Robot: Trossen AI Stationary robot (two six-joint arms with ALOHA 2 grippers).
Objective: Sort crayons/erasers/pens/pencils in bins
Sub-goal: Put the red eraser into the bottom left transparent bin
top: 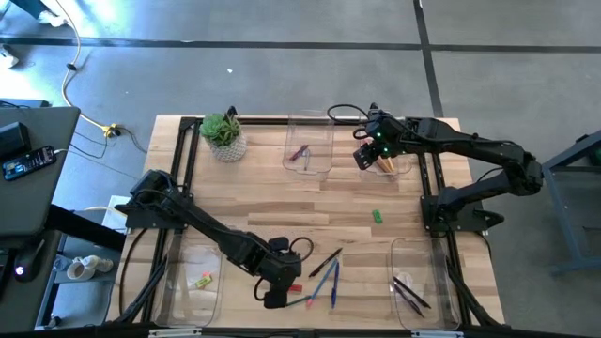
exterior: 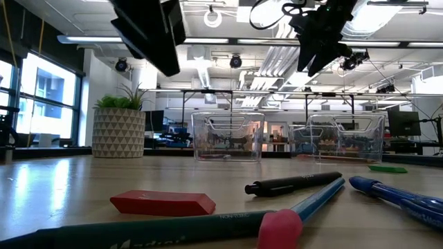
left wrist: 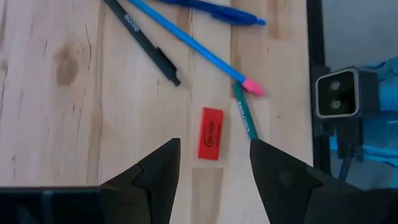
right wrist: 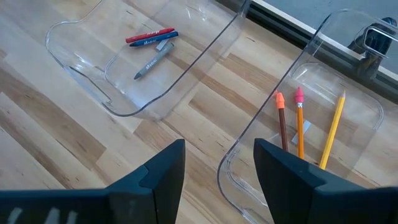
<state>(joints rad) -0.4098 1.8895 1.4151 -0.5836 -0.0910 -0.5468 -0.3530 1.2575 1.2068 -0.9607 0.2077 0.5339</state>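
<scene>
My left gripper hangs over the table's near edge w/ fingers spread, nothing between them; a red eraser lies flat on the wood just ahead of the gap. Beside it: a dark green pencil, a blue pink-tipped pencil, a black pen and a blue pen, all loose on the table.

My right gripper is up at the far side, fingers also apart & empty, above the near rim of the pencil bin, which holds three pencils. Next to it, the crayon bin has three crayons. A green eraser sits mid-table. Near right, a bin holds dark pens; near left, another bin holds small erasers. Potted plant at far left.
</scene>
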